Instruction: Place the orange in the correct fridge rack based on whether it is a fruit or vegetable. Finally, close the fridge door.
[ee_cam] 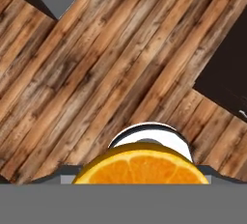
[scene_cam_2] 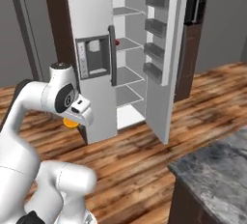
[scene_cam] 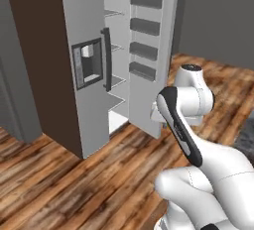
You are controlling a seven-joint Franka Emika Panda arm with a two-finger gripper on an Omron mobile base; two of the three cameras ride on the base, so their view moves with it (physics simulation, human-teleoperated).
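Observation:
The orange (scene_cam_2: 71, 122) hangs under my hand, well above the wood floor and left of the fridge, with my gripper (scene_cam_2: 73, 119) shut on it and pointing down. In the hand view the orange (ee_cam: 140, 166) sits at the bottom, its cut-looking face towards the camera, hiding the fingertips. The fridge door (scene_cam: 149, 100) (scene_cam_2: 164, 92) stands wide open, its inner side with dark bins facing me. Inside, the fridge rack (scene_cam: 113, 13) (scene_cam_2: 126, 11) is the top grey shelf, above lower alike shelves. The gripper is in front and to the left of the open compartment.
The shut silver door with the dispenser panel (scene_cam: 88, 65) (scene_cam_2: 94, 56) and a dark bar handle (scene_cam_2: 113, 56) stands just left of the opening. A small red thing (scene_cam_2: 117, 42) lies on the second shelf. A dark stone counter (scene_cam_2: 217, 170) is at right.

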